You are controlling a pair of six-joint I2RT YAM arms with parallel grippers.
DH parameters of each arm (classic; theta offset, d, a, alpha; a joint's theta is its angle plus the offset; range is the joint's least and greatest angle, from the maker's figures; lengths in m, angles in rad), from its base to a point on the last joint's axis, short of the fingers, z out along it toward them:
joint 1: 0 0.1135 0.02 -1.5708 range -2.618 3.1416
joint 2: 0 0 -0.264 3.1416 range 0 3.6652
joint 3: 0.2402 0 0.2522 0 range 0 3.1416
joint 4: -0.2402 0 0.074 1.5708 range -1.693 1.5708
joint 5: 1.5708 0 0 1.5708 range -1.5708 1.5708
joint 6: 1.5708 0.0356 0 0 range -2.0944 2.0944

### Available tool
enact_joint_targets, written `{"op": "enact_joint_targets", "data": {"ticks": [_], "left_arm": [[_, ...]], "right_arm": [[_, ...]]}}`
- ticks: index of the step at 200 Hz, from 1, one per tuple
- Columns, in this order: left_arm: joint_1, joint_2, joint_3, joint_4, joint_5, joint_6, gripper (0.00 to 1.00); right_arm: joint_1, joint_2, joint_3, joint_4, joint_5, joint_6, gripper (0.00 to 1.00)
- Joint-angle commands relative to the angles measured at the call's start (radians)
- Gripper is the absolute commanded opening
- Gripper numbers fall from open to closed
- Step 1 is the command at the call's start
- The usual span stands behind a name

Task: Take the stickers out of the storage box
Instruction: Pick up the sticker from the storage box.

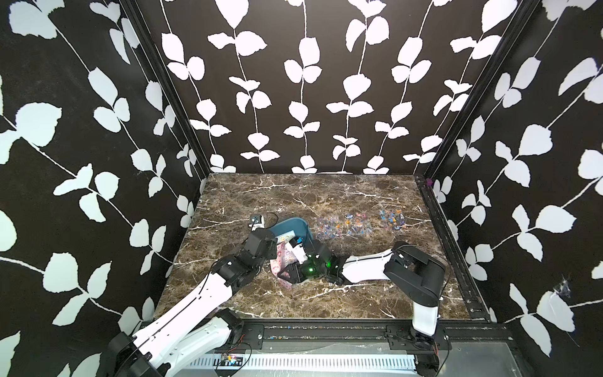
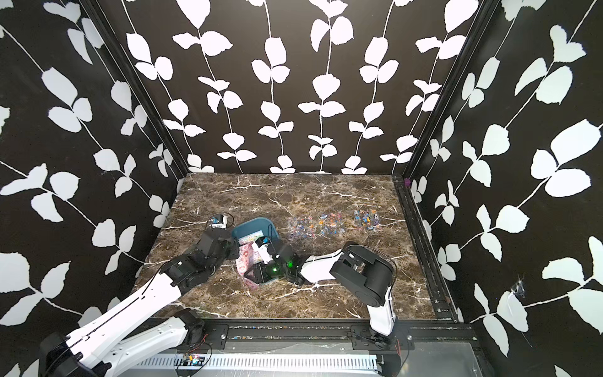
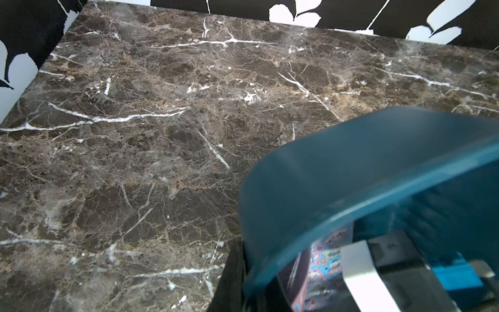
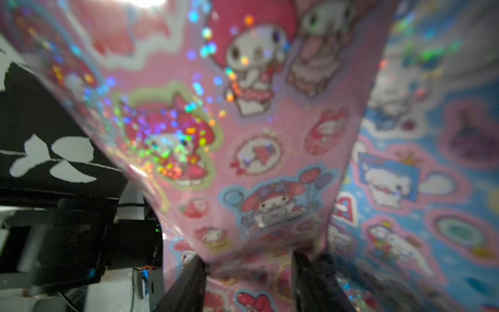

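Observation:
The teal storage box [image 1: 291, 223] [image 2: 253, 225] sits tilted at mid-table. My left gripper [image 1: 272, 243] [image 3: 248, 283] is shut on its near-left rim [image 3: 324, 224]. A pink sticker sheet [image 1: 280, 261] [image 2: 244, 259] [image 4: 243, 135] spills out of the box toward the table. A light-blue sheet [image 4: 418, 189] lies beside it. Another pale sheet [image 1: 287, 235] rests inside. My right gripper [image 1: 283, 273] [image 4: 249, 281] points into the sheets. Its fingers [image 4: 189, 283] stand apart on either side of a buckled fold of pink sheet. Whether they clamp it does not show.
Three clear sheets of tiny coloured stickers [image 1: 329, 225] [image 1: 357, 223] [image 1: 391, 218] lie in a row on the marble table [image 1: 326, 196], right of the box. Leaf-patterned walls [image 1: 98, 163] close in three sides. A black rail [image 1: 326, 333] runs along the front edge.

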Motion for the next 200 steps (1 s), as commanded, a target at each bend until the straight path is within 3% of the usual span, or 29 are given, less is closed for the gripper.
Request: {"op": "enact_joint_targets", "data": {"ticks": [1,32,89,151,200], "left_arm": [[-0.004,0.0,-0.005,-0.038,0.034,0.002,0.0],[-0.005,-0.003,-0.004,-0.039,0.028,0.002,0.0],[-0.005,-0.003,0.001,-0.045,0.024,0.006,0.0],[-0.005,0.003,0.014,-0.072,-0.016,0.006,0.0],[-0.004,0.012,0.053,-0.14,-0.101,-0.021,0.0]], "right_arm": [[-0.01,0.015,-0.005,-0.007,0.08,-0.002,0.26],[-0.012,0.005,-0.012,-0.013,0.091,-0.001,0.0],[-0.012,-0.044,-0.034,-0.007,0.073,0.017,0.0],[-0.003,-0.21,-0.114,0.005,0.065,0.064,0.0],[0.057,-0.372,-0.103,-0.18,0.092,0.07,0.0]]}}
